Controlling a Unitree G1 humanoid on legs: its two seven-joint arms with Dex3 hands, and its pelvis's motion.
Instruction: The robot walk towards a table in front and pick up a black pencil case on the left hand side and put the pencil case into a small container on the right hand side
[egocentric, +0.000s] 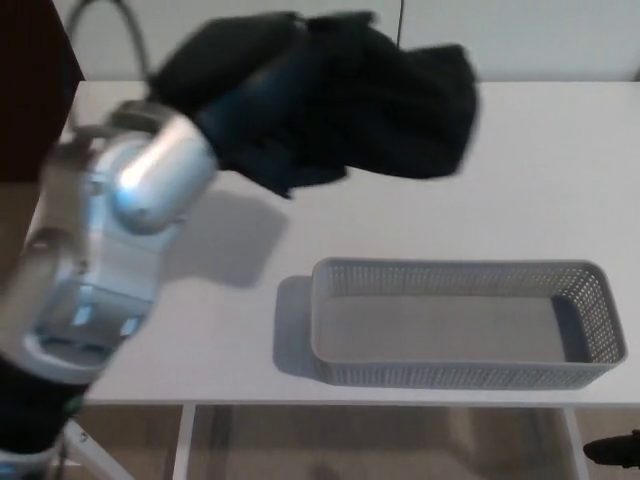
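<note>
Nearest the camera, at the front edge of the worktop (200, 330), sits the grey perforated container (465, 322). It lies lengthwise across the robot's right half, open side up and with nothing in it. That placement suits the task: a long, shallow tray with its mouth upward can take a soft case lowered from above without any precise aiming.

To the left, the silver forearm (120, 230) of the left arm rises from the lower left corner and reaches up and across toward the middle. It casts a soft shadow on the white surface just left of the container, which suggests the arm is well clear of the worktop.

Farther back and higher, the left hand (270, 105) carries the black pencil case (400, 95). Both are dark and smeared by motion, so hand and case merge into one mass. The fingers appear wrapped into the case's left part, pinching it, while its right portion hangs free toward the container's side. The case is held in the air, beyond the container's far rim and not yet above its opening. Held high like this, it should clear the tray's wall on the way over.

The right hand shows only its dark fingertips, at the lower right edge.
</note>
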